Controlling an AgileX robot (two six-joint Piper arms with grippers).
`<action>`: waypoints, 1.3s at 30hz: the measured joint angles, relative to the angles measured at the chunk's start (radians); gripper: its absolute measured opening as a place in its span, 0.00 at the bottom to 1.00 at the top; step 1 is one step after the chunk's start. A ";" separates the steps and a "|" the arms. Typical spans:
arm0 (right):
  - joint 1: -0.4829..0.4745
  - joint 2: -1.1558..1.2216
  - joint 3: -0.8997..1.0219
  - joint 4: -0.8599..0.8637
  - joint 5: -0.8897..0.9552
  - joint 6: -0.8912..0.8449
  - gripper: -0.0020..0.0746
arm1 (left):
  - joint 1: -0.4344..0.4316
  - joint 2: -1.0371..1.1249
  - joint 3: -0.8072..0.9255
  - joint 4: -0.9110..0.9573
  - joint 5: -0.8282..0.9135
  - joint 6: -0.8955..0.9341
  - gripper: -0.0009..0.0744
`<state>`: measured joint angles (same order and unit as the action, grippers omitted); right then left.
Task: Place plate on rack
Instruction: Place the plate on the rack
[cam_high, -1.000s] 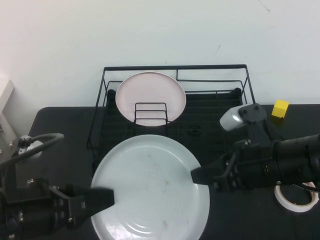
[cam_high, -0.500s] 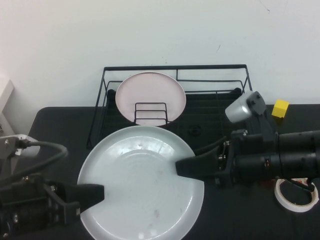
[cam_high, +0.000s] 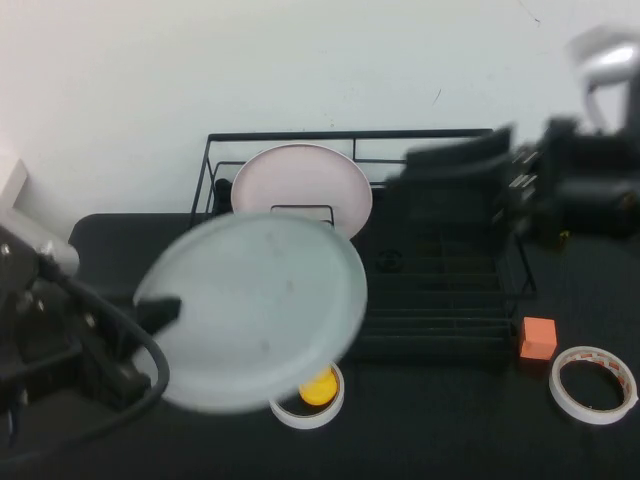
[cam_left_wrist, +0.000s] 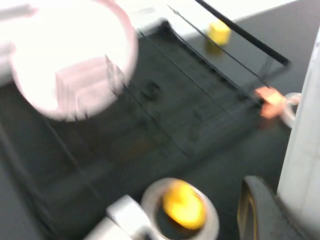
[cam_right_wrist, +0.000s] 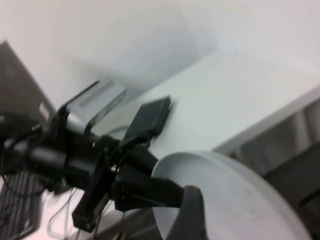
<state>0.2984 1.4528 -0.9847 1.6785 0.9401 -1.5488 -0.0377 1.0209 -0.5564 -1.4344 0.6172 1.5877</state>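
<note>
Your left claw (cam_high: 160, 312) holds the plate (cam_high: 255, 310) above a tape ring (cam_high: 310, 400), near the pink plate (cam_high: 300, 190) in the rack (cam_high: 440, 290); right claw (cam_high: 455, 160), grip unclear, hangs over the rack.

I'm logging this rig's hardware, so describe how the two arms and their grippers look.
Both arms are matte black with silver-grey housings. The left gripper, at the lower left by the plate, has flat black fingers, and a thick black cable loops beside it. The right gripper, raised over the rack, is blocky and black beneath a silver-grey cap. No markings are legible.
</note>
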 joint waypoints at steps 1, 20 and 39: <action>-0.028 -0.020 -0.011 -0.008 0.007 0.012 0.78 | 0.000 0.002 -0.016 -0.024 -0.016 0.067 0.12; -0.225 -0.378 -0.051 -0.777 0.274 0.347 0.04 | -0.104 0.318 -0.414 -0.260 -0.172 1.005 0.12; -0.225 -0.617 -0.014 -1.106 0.290 0.653 0.03 | -0.169 0.764 -0.702 -0.262 -0.174 1.134 0.12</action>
<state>0.0738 0.8361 -0.9986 0.5730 1.2306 -0.8960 -0.2071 1.7850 -1.2581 -1.6965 0.4432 2.7213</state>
